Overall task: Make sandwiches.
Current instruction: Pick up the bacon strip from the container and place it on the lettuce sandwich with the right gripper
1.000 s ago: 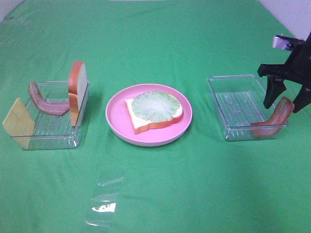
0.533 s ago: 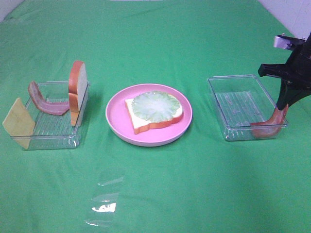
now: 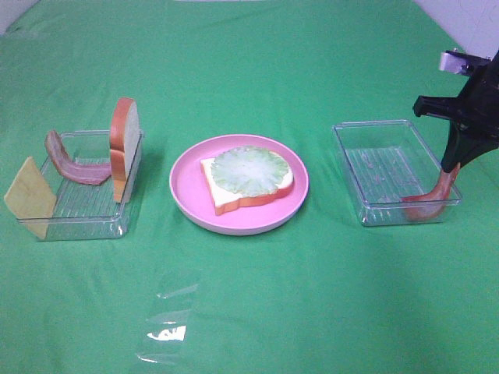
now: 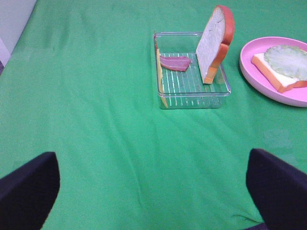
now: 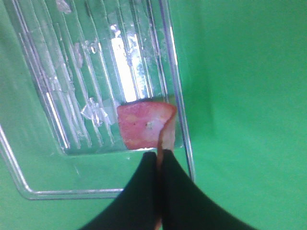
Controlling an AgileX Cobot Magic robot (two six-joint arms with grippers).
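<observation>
At the near right corner of the right tray (image 3: 378, 122), the right gripper (image 3: 450, 167), spread a second ago, now pinches the bacon strip (image 3: 427, 206) (left gripper (image 4: 153, 191): spread, idle), so lift-out can follow.

right black gripper (image 3: 451, 167) closed its spread jaws, pinched the upturned end of the red-brown curved bacon strip (image 3: 425, 207)

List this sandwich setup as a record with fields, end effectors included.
Centre: round pink plate holds white bread slice topped with pale green lettuce leaf
Left: clear plastic tray with upright bread slice, red-brown bacon strip, yellow cheese square
Right: second clear plastic tray, second bacon strip partly inside
Right end effector: shut on second bacon strip
Left end effector: open, empty
</observation>
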